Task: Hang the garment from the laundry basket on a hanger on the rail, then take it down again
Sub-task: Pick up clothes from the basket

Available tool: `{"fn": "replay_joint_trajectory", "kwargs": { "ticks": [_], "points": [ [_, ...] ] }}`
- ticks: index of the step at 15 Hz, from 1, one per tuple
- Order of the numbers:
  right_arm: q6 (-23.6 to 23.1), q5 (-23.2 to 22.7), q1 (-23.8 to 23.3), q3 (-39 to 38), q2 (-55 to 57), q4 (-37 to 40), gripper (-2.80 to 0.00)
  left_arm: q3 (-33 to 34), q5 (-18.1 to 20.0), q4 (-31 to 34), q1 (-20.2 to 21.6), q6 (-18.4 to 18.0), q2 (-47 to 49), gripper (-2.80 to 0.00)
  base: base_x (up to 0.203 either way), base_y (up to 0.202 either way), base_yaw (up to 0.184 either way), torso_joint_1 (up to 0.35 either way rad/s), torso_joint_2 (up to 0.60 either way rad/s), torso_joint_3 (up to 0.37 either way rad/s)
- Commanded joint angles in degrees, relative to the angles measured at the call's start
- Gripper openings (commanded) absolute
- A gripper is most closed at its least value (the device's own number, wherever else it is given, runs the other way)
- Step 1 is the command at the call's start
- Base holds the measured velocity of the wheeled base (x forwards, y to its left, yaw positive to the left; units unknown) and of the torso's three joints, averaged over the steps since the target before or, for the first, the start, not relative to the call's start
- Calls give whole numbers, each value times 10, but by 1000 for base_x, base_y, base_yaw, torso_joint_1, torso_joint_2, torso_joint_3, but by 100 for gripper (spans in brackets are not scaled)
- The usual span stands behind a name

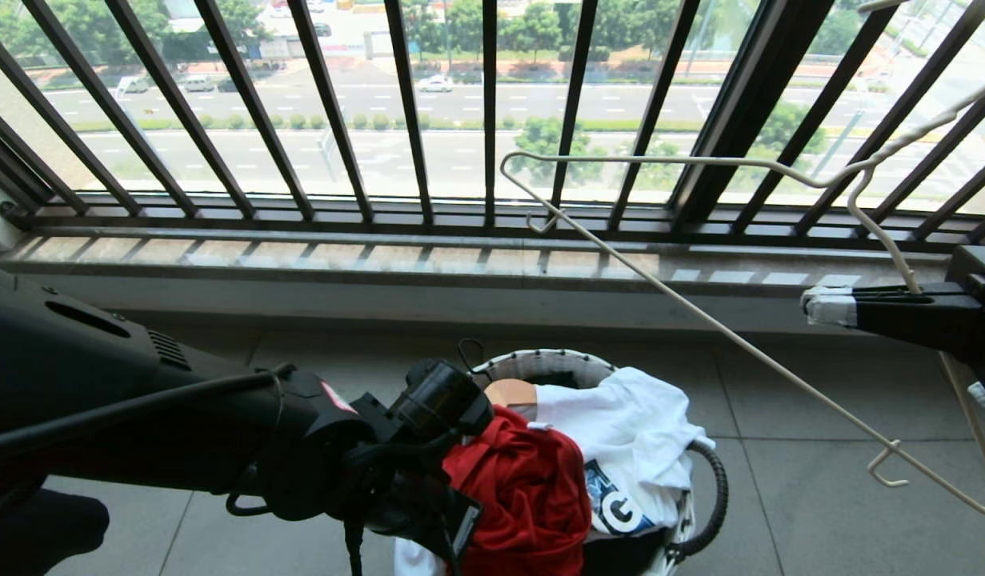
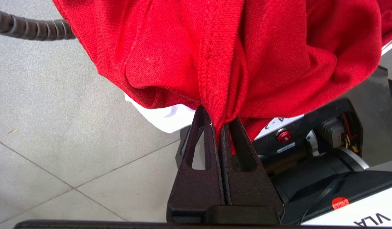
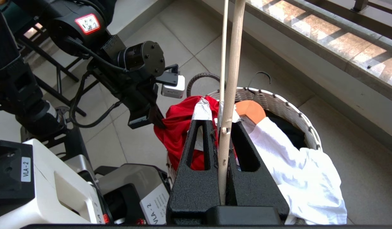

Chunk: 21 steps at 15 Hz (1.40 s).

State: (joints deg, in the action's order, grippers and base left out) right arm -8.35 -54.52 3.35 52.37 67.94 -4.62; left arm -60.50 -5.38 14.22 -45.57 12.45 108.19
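Left tool [image 2: 222, 127] clenched on red garment [image 2: 221, 54] at basket [image 1: 540, 366] rim; right tool [image 3: 219, 127] grasping hanger [image 1: 700, 320].

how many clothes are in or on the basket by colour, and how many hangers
red T-shirt, draped over the basket rim: 1
white shirt with dark-blue print: 1
thin off-white wire hanger: 1
small round woven laundry basket: 1
total: 4
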Motion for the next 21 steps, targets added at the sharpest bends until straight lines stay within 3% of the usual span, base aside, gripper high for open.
{"fn": "replay_joint_trajectory", "kwargs": {
  "ticks": [1, 4, 8, 11, 12, 21],
  "points": [
    [0, -3, 0, 2, 1, 0, -280, -20, -2, 79, -25, 1, -19, -280, 0, 0, 0, 0, 0, 0],
    [0, -3, 0, 3, 2, 0, -280, -45, -3, 147, -33, 2, 5, -280, 0, 0, 0, 0, 0, 0],
    [-1, -3, 0, 3, 3, 0, -280, -56, -33, 150, -33, 6, 82, -280, 0, 0, 0, 0, 0, 0],
    [0, -3, -1, 4, 5, 0, -280, -58, -39, 148, -33, 8, 84, -280, 0, 0, 0, 0, 0, 0],
    [0, -3, -2, 4, 5, 0, -280, -58, -39, 148, -33, 9, 79, 0, 0, 0, 0, 0, 0, 0],
    [0, -3, -5, 4, 4, 0, -280, -68, -39, 169, -32, 16, -92, 0, 0, 0, 0, 0, 0, 0]
  ]
}}
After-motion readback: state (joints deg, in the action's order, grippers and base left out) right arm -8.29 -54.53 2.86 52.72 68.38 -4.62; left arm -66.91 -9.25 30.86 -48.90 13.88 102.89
